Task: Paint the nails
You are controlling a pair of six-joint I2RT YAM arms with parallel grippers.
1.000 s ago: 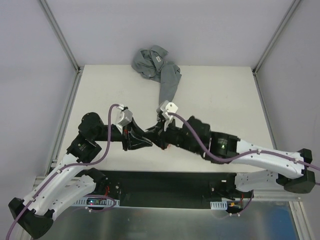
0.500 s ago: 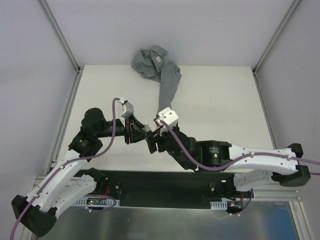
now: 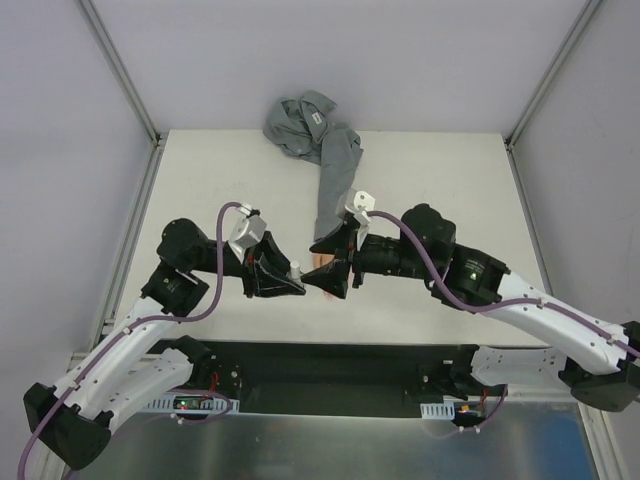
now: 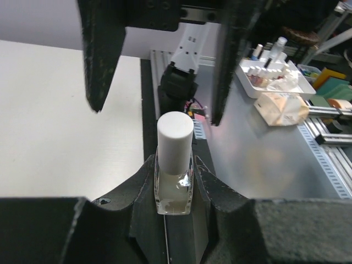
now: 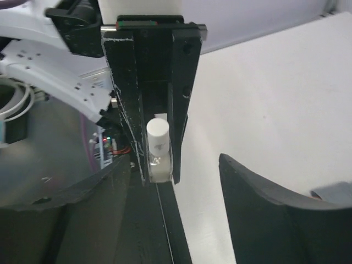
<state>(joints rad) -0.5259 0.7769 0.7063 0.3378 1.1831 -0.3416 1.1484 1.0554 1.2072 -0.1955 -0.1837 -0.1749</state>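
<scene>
mannequin hand [image 3: 323, 265] shows between spread fingers [image 3: 335, 243] of right gripper [image 3: 314, 262].

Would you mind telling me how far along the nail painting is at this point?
Done: the left gripper clamps the bottle. In hand: the open right gripper faces its white cap, which is on. Left: uncapping and presumably painting; the mannequin hand is mostly hidden, its nails not visible.

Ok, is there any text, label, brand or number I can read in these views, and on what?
No text can be read anywhere.
Small clear bottle: no label shows.
White tag on the grey shirt: too small to read.
Items in the white tray: blurred.
</scene>
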